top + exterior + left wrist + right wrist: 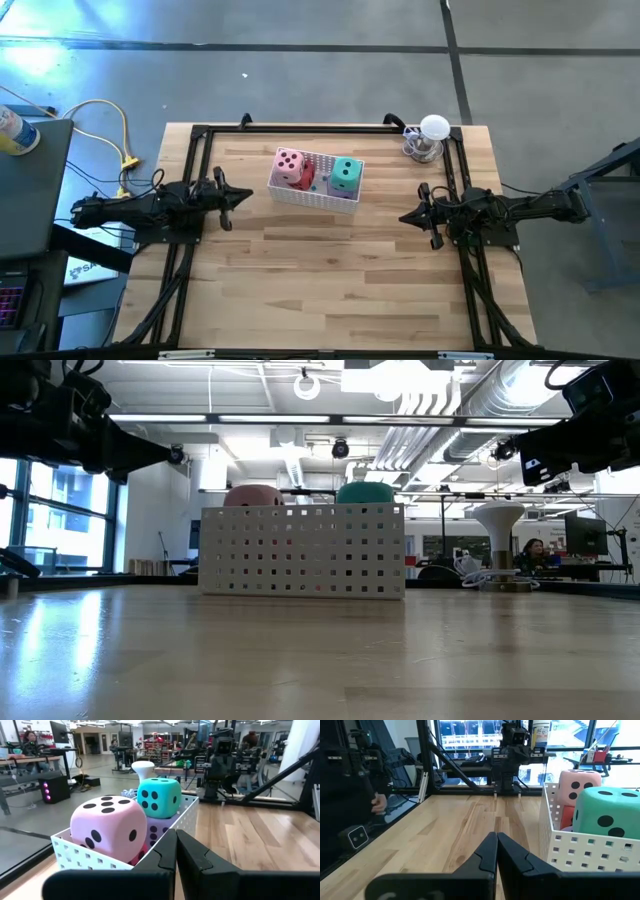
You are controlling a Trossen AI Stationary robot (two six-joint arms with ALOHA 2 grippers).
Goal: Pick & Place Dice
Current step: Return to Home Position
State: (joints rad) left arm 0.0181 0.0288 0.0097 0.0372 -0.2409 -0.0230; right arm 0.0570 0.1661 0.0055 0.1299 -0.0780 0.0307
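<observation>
Dice (pixel 107 827) all in basket (pixel 300 197): pink (pixel 290 165), green (pixel 346 172) on top; red (pixel 307 184), purple (pixel 159 831) under. Left arm (pixel 150 208), right arm (pixel 520 210) parked at counter (pixel 330 280) edges, jaws pressed together, empty. Looks done.

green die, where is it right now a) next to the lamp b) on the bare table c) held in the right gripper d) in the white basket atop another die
d: the green die sits in the white basket, stacked on a purple die beside the pink die.
</observation>
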